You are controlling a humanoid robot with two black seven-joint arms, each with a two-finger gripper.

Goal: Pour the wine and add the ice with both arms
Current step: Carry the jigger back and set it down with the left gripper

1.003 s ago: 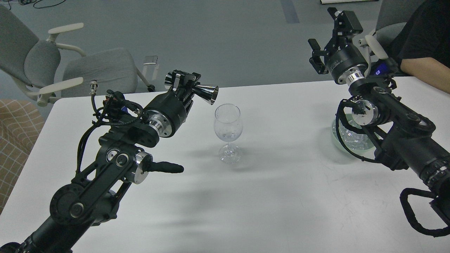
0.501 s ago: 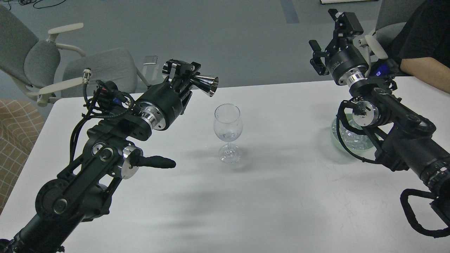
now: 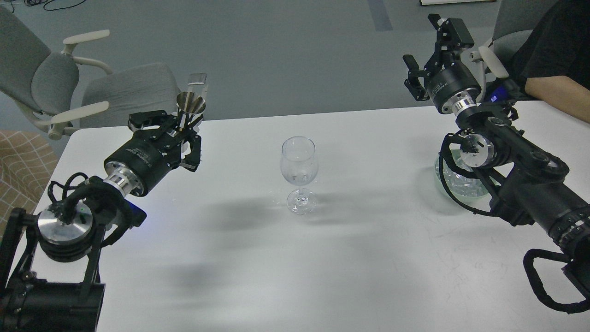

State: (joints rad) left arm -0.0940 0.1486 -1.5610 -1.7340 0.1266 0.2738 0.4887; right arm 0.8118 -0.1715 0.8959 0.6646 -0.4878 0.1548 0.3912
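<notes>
A clear stemmed wine glass (image 3: 298, 161) stands upright at the table's middle, with a little clear content low in its bowl. My left gripper (image 3: 182, 131) is well to the left of the glass, shut on a shiny metal measuring cup (image 3: 190, 103) held with its mouth up. My right gripper (image 3: 429, 53) is raised high at the far right, open and empty. Below it, a pale green bowl (image 3: 440, 184) holds the ice (image 3: 463, 184), a heap of small clear cubes partly hidden by my right arm.
The white table (image 3: 368, 258) carries only the glass and the bowl. A person's forearm (image 3: 555, 92) rests at the table's far right corner. Grey office chairs (image 3: 124, 92) stand behind the left edge.
My left arm has swung left and back from the glass. The metal cup has turned from lying sideways with its mouth toward the glass to mouth up. The right arm has barely moved.
</notes>
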